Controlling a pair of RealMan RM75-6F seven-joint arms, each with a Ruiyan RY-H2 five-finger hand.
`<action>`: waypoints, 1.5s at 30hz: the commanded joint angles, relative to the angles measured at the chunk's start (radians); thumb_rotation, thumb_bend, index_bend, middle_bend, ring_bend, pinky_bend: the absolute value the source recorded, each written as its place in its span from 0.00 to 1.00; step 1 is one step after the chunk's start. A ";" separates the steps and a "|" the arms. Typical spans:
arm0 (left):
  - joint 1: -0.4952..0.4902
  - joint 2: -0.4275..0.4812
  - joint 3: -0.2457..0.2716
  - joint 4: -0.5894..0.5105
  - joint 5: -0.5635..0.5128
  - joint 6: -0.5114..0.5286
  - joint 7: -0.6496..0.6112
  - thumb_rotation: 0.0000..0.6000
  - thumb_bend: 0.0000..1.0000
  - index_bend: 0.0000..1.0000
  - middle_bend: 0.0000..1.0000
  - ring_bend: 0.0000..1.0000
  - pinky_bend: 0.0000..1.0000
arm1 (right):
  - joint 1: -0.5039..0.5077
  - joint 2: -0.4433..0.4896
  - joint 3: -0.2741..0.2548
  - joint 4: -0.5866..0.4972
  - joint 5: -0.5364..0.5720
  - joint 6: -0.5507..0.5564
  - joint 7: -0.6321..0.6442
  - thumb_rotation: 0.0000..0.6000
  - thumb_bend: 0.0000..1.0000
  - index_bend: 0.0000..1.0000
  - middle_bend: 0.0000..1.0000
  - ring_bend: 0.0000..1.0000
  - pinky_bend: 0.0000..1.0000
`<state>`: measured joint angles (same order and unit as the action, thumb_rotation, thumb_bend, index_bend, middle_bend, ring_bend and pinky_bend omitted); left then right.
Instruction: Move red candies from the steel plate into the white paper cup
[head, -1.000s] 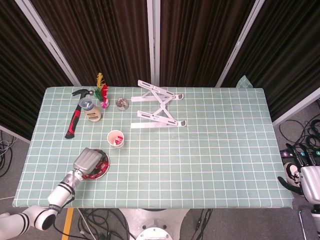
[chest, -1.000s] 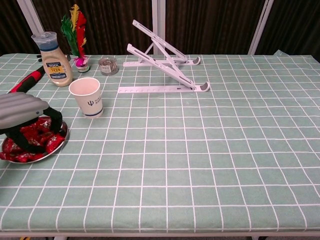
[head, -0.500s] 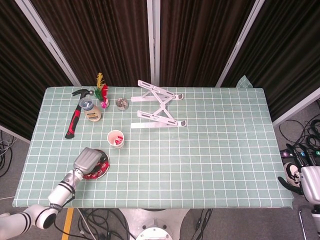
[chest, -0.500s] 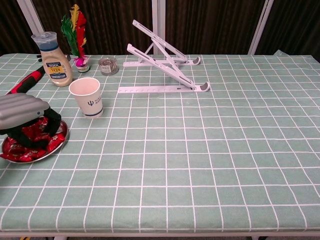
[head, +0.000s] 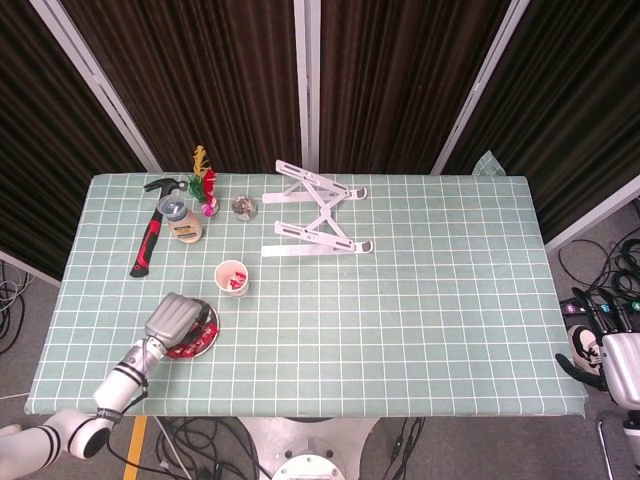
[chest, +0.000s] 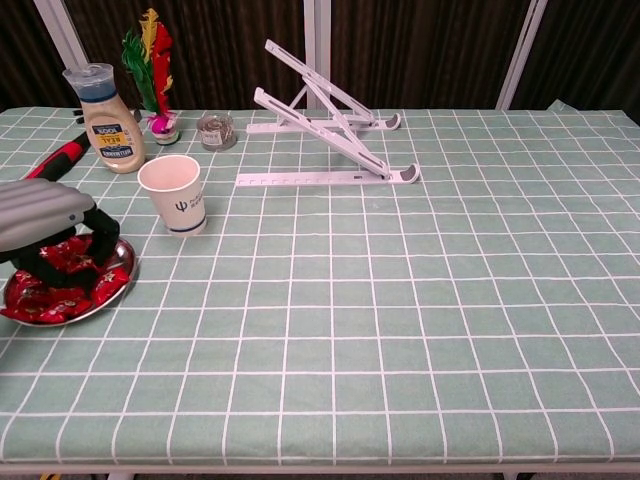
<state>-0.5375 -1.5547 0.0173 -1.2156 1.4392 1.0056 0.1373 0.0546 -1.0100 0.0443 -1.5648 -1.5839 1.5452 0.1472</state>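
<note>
A green checked tabletop (head: 420, 300) fills the scene. Toward 12 o'clock on it stands a white folding stand (head: 318, 222), the biggest thing there.

At about 7 o'clock the left hand (chest: 45, 225) hangs over the steel plate (chest: 118, 282), its grey back upward and its dark fingers (chest: 103, 240) curled down among the red candies (chest: 55, 290) heaped there. I cannot tell whether the fingers actually hold a candy or only touch the pile.

The right hand (head: 600, 345) sits well off the tabletop at about 4 o'clock, beside the cables on the floor; its state is not readable from here.

A red and black hammer (head: 150, 238) lies at 10 o'clock, with a sauce bottle (chest: 102, 118) just beside it and a feathered shuttlecock (chest: 152, 70) behind that.

The white paper cup (chest: 175, 194) stands upright near the plate, at the plate's 1 o'clock, apart from it. In the head view red candies show inside the cup.

A small glass jar (chest: 216, 131) sits at the cup's 12 o'clock.
</note>
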 joint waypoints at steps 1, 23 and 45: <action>0.004 0.036 -0.012 -0.053 0.019 0.040 -0.001 1.00 0.46 0.73 0.78 0.98 1.00 | 0.000 0.000 0.000 -0.001 -0.001 0.000 -0.001 1.00 0.10 0.08 0.25 0.07 0.33; -0.215 0.047 -0.210 -0.092 -0.089 -0.099 0.016 1.00 0.45 0.63 0.69 0.98 1.00 | -0.001 -0.004 0.006 0.022 0.020 -0.006 0.024 1.00 0.10 0.08 0.25 0.08 0.34; -0.162 0.096 -0.173 -0.176 -0.135 -0.005 0.061 1.00 0.27 0.41 0.47 0.96 1.00 | 0.004 -0.007 0.010 0.029 0.021 -0.012 0.032 1.00 0.10 0.08 0.25 0.08 0.34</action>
<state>-0.7291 -1.4851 -0.1639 -1.3586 1.2904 0.9556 0.2064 0.0588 -1.0174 0.0542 -1.5357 -1.5629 1.5331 0.1795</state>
